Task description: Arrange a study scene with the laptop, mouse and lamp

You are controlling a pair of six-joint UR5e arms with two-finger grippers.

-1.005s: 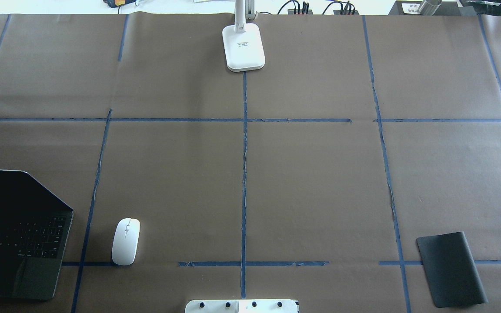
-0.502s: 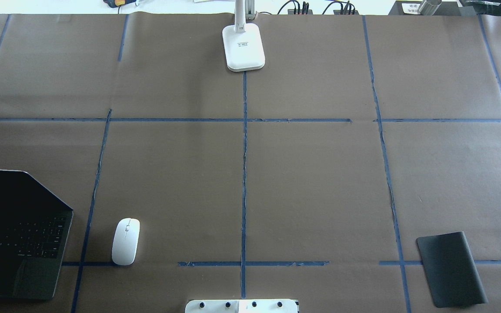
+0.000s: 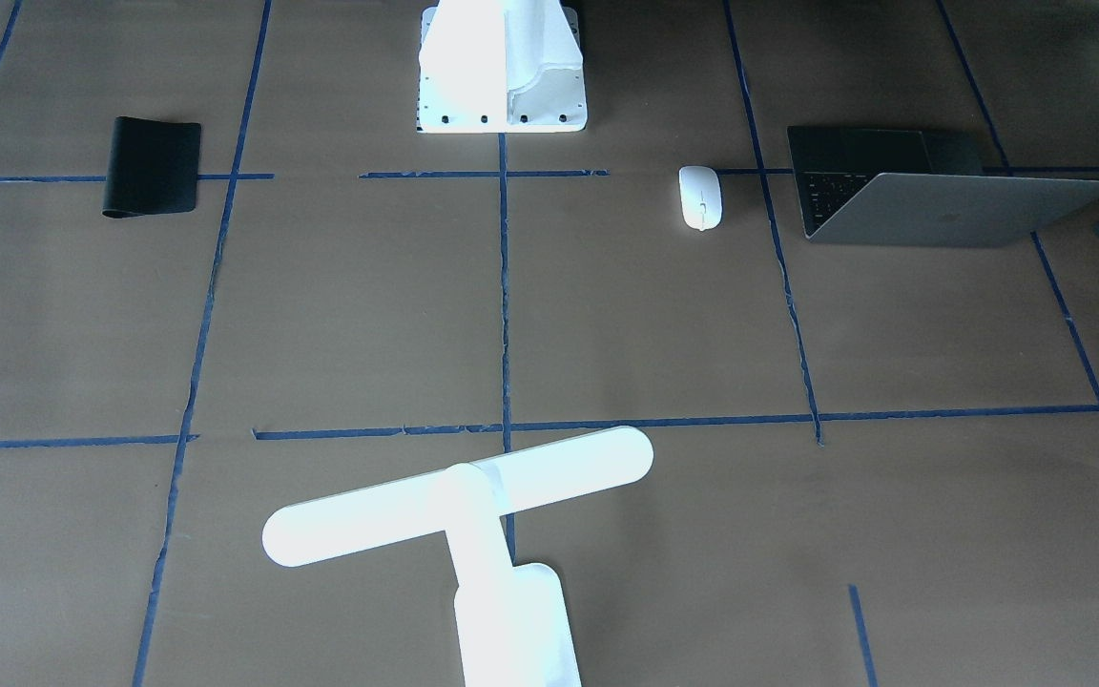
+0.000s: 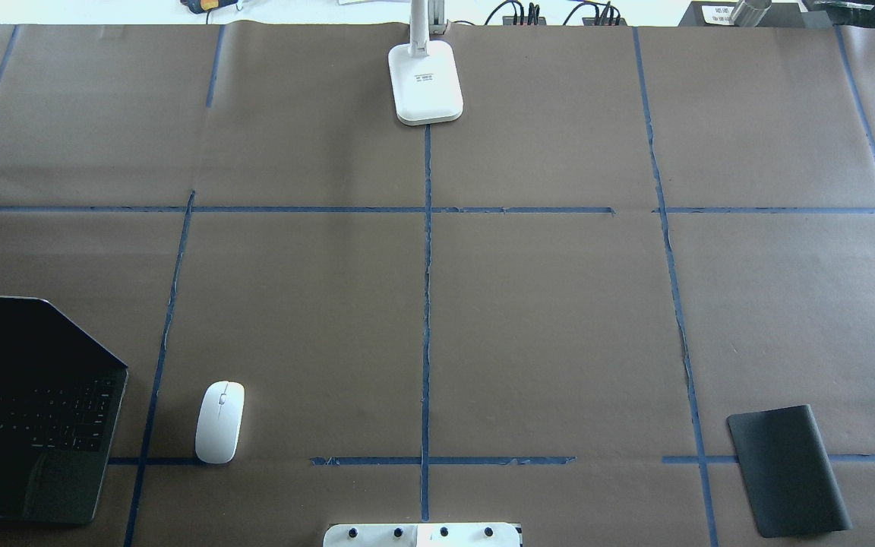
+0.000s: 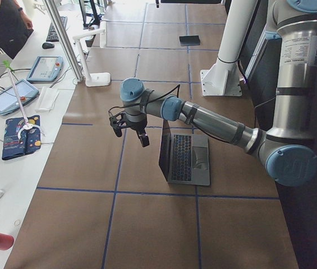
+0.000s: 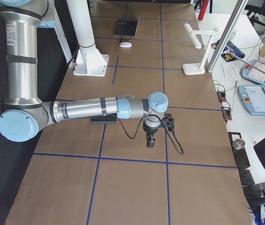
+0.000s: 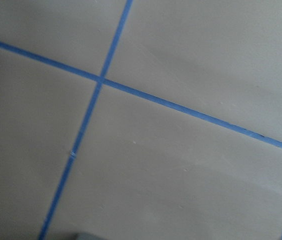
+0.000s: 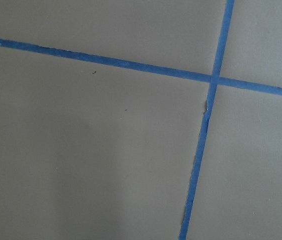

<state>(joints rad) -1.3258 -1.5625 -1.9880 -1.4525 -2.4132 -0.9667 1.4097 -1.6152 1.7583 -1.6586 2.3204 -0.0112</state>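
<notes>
Nothing has shifted: laptop (image 4: 27,410) open at near left, mouse (image 4: 219,422) just beside it, lamp (image 4: 424,82) far centre. Both left gripper (image 5: 130,134) and right gripper (image 6: 150,139) have their fingers apart. Best take the laptop's base squarely.

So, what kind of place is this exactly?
Most likely a robotics lab: the table is papered brown and gridded with blue tape, a left arm and right arm reach over it, and control tablets lie beside it.

Brown counter (image 4: 559,319) gridded with blue tape (image 4: 426,304) — white mouse (image 4: 219,422), white lamp (image 3: 459,501), grey laptop (image 3: 950,215), black mat (image 4: 787,471).
</notes>
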